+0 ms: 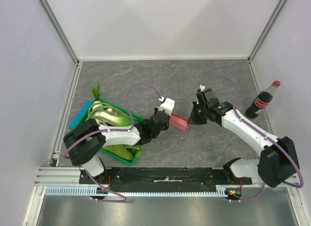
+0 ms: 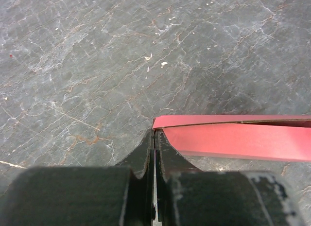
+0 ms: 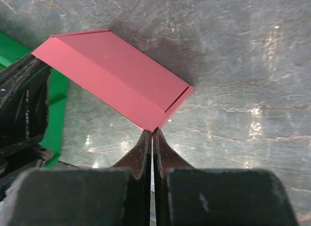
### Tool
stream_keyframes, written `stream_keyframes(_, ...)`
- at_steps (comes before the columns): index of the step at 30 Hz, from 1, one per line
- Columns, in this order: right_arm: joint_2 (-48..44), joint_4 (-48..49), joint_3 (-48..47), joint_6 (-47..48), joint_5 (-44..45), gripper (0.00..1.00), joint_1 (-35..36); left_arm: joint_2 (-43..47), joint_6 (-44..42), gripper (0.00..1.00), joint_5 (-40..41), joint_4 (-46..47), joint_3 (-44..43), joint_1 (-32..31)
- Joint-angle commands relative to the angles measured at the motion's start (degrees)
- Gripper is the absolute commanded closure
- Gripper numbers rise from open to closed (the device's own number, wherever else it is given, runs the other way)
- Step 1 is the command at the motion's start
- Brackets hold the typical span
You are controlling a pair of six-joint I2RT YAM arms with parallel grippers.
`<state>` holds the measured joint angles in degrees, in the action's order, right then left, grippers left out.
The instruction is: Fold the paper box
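Paper box (image 1: 179, 122), pink, R of green crate (image 1: 122, 161) holding leafy veg (image 1: 108, 115).

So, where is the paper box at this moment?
In the top view the paper box is mid-table, between the left gripper and the right gripper, right of the green crate.

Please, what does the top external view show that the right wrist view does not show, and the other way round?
Only the top external view: the whole left arm and right arm, the cola bottle standing at the right, and the vegetables in the green crate.
Only the right wrist view: the crease and thin end flap of the paper box up close, with the jaws of the right gripper closed on its near corner.
Both: the pink paper box between the left gripper and the right gripper, the grey table, and part of the green crate.
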<state>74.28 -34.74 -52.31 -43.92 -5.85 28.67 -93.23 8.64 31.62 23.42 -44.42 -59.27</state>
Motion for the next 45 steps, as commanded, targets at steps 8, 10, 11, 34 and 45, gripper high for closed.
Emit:
stream_keyframes(8,-2.65,21.73,6.34,-15.49,-13.32,1.0,-1.85,-2.31,0.41,0.98,-5.25,-4.7,0.22,-1.99)
stream_keyframes(10,-3.61,22.87,6.96,-17.06,-13.66,1.0,-2.47,-2.31,0.5,0.98,-5.25,-4.7,0.3,-2.08)
stream_keyframes(11,-3.7,23.14,7.66,-17.51,-13.75,1.0,-2.82,-2.22,0.5,0.98,-5.25,-4.7,0.39,-2.17)
stream_keyframes(34,-3.8,4.7,1.88,2.05,-8.48,1.0,-4.41,-1.78,0.14,0.98,-3.93,-4.61,1.88,-2.17)
stream_keyframes(45,-0.19,-4.19,-0.6,13.16,-7.78,1.0,-4.41,-2.75,0.41,0.98,-3.67,-4.7,1.27,-2.17)
